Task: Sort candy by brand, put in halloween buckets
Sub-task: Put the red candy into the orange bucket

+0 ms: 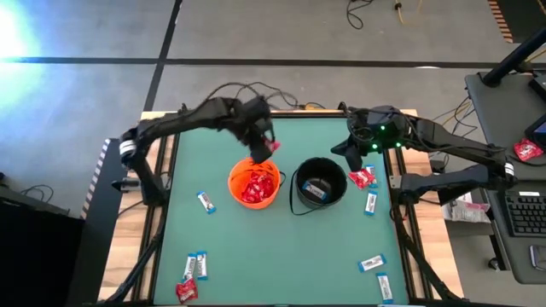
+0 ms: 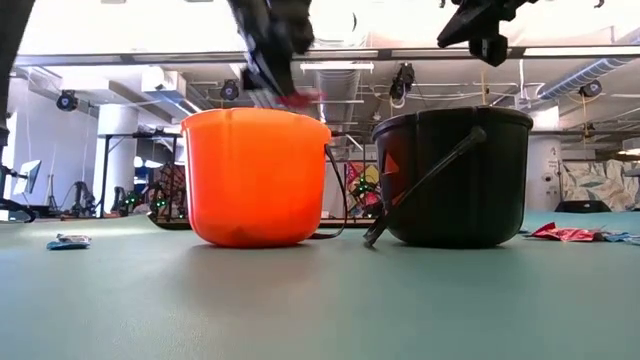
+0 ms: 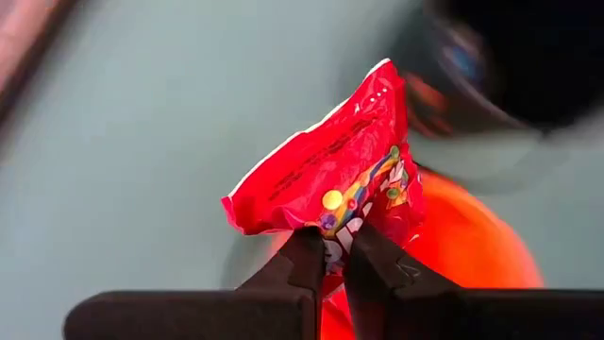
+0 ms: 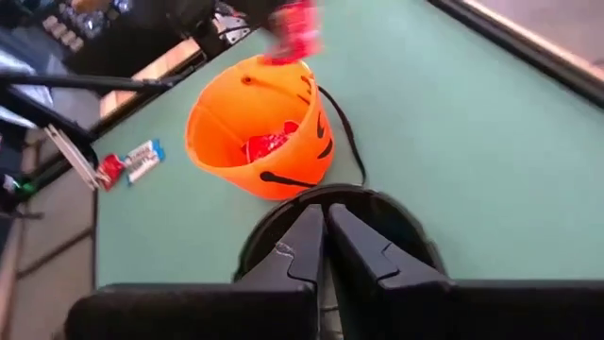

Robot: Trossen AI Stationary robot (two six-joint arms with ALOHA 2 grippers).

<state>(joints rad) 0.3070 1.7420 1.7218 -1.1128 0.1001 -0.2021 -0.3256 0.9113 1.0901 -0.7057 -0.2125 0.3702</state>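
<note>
The orange bucket [image 1: 254, 183] stands mid-table, holding several red packets; the black bucket [image 1: 320, 185] stands to its right with a white-and-blue bar inside. My left gripper [image 1: 263, 145] hovers over the orange bucket's far rim, shut on a red candy packet [image 3: 330, 170]. My right gripper [image 1: 352, 153] hangs shut above the table just beyond the black bucket's far right side, holding nothing. Loose candy lies around: red packets [image 1: 363, 178] right of the black bucket and slim bars [image 1: 206, 201] left of the orange one. My left gripper pinches the red packet between its two fingertips [image 3: 307, 250] at one edge [image 3: 342, 231], coming from above. The packet is lifted clear over the orange bucket [image 3: 472, 246] and sticks out past the fingertips, crinkled.
More bars and a red packet lie near the table's near edge [image 1: 192, 271] and at the near right [image 1: 373, 264]. A bar [image 1: 371, 203] lies right of the black bucket, whose thin handle [image 2: 425, 185] leans down to the table. Cables trail over the far edge.
</note>
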